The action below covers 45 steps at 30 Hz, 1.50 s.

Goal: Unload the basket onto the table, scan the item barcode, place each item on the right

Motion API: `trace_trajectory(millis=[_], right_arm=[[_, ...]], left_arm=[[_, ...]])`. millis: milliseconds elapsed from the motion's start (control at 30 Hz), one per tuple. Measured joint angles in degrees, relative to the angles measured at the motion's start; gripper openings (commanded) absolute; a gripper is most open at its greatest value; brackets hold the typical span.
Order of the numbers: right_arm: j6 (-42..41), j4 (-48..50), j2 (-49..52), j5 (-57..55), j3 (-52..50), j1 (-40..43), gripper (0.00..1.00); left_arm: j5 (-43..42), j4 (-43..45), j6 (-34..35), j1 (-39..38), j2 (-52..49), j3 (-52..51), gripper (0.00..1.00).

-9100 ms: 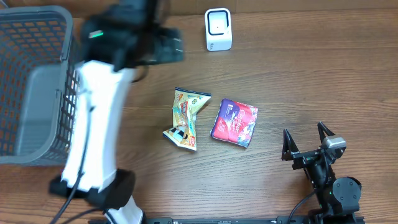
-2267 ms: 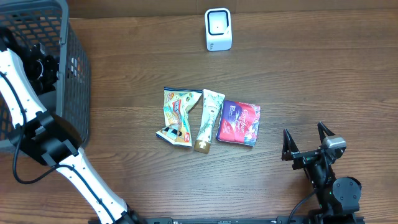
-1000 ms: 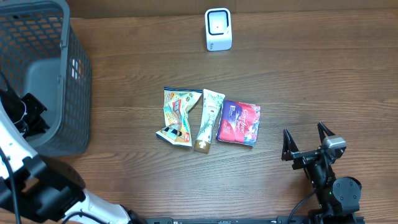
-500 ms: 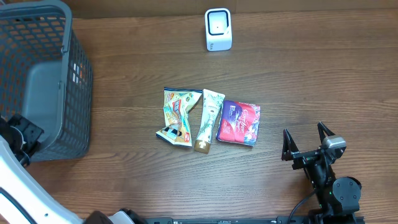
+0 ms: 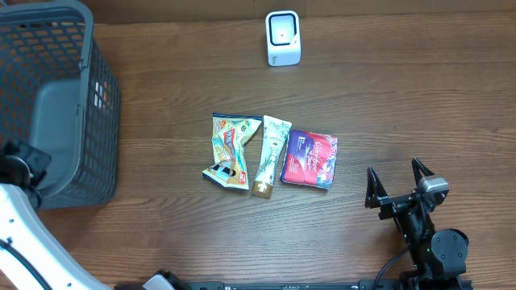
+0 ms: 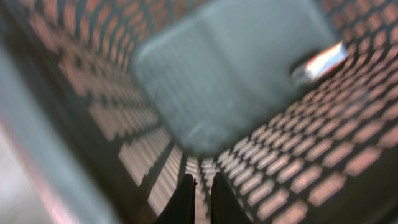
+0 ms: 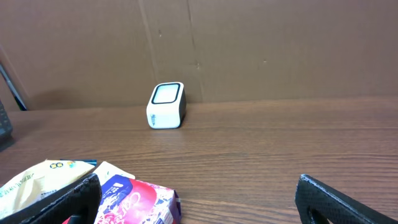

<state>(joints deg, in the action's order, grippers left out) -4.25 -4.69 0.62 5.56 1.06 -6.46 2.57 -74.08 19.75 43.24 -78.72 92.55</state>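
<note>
A cream tube (image 5: 270, 155) now lies between the yellow snack packet (image 5: 230, 151) and the purple packet (image 5: 309, 160), where nine seconds ago only the two packets lay. The yellow packet sits slightly further left. The left arm (image 5: 16, 234), earlier reaching over the middle of the table (image 5: 403, 97) and then into the grey mesh basket (image 5: 101, 105), has drawn back to the basket's near left corner. The basket's right wall stands further right.

Matt wood table (image 5: 403, 97), plastic mesh basket (image 5: 101, 121), glossy pkts (image 5: 309, 159).

three items (image 5: 269, 155) lie flat near upright white scanner (image 5: 283, 38).
</note>
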Motion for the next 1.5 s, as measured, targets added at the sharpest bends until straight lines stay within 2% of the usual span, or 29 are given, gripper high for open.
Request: trace_trajectory(millis=[133,300,633,900,1500], right_arm=[[0.0,-0.02,0.0,0.0,0.0,0.0,1.0],[0.0,0.0,0.0,-0.02,0.0,0.0,1.0],[-0.02,-0.04,0.0,-0.02,0.0,0.0,1.0],[-0.02,-0.02,0.0,-0.02,0.0,0.0,1.0],[-0.02,-0.04,0.0,-0.02,0.0,0.0,1.0]], left_arm=[[-0.15,3.28,0.0,0.0,-1.46,-0.07,0.04],[1.7,-4.09,0.09,0.0,-3.37,-0.17,0.04],[5.31,-9.07,1.18,-0.07,-4.24,-0.17,0.04],[-0.74,-14.12,1.09,-0.07,-4.02,-0.17,0.04],[-10.97,-14.67,0.57,-0.07,3.32,-0.22,0.04]])
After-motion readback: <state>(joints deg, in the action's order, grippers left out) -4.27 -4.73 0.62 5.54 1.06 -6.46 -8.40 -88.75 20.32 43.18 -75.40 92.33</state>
